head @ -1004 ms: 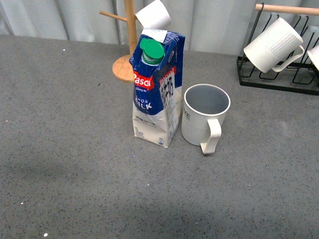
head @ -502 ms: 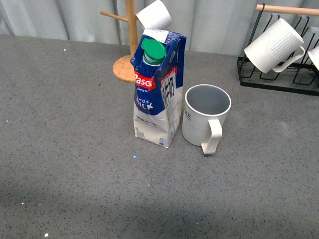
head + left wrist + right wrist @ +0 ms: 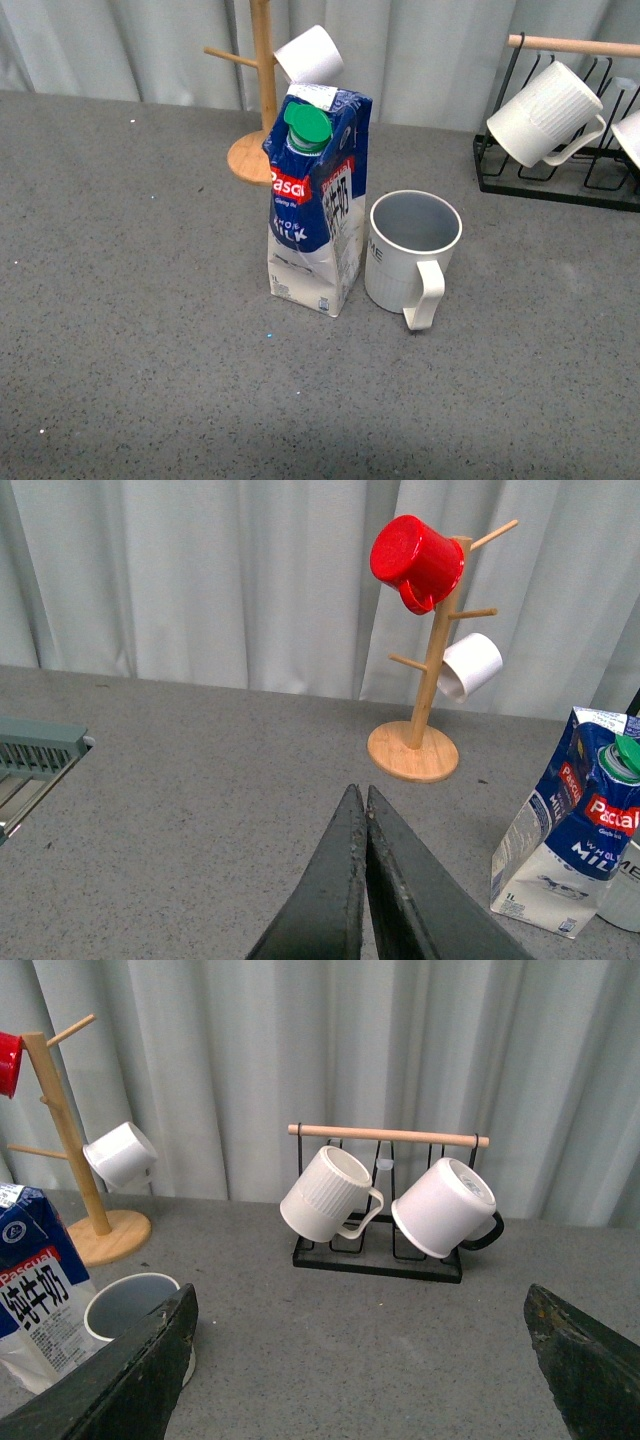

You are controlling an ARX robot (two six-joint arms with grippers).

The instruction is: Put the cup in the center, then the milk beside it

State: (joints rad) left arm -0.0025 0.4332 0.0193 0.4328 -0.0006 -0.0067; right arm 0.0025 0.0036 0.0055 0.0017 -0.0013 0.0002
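Observation:
The smooth white cup (image 3: 410,252) stands upright mid-table, grey inside, handle toward the camera; it also shows in the right wrist view (image 3: 130,1312). The blue-and-white milk (image 3: 315,200) carton with green cap stands upright just left of it, nearly touching; the left wrist view also catches this milk (image 3: 575,825). Neither arm shows in the front view. My left gripper (image 3: 359,805) is shut with nothing in it, well apart from the carton. My right gripper (image 3: 360,1345) is open wide, holding nothing, away from the cup.
A wooden mug tree (image 3: 258,95) stands behind the carton, holding a small white cup (image 3: 308,53) and a red cup (image 3: 416,562). A black rack (image 3: 556,160) with ribbed white mugs (image 3: 545,110) is at the back right. A grey tray's edge (image 3: 35,755) appears in the left wrist view.
The front view has shifted slightly, so everything sits a little lower in the frame. Cup and milk keep the same places relative to each other.

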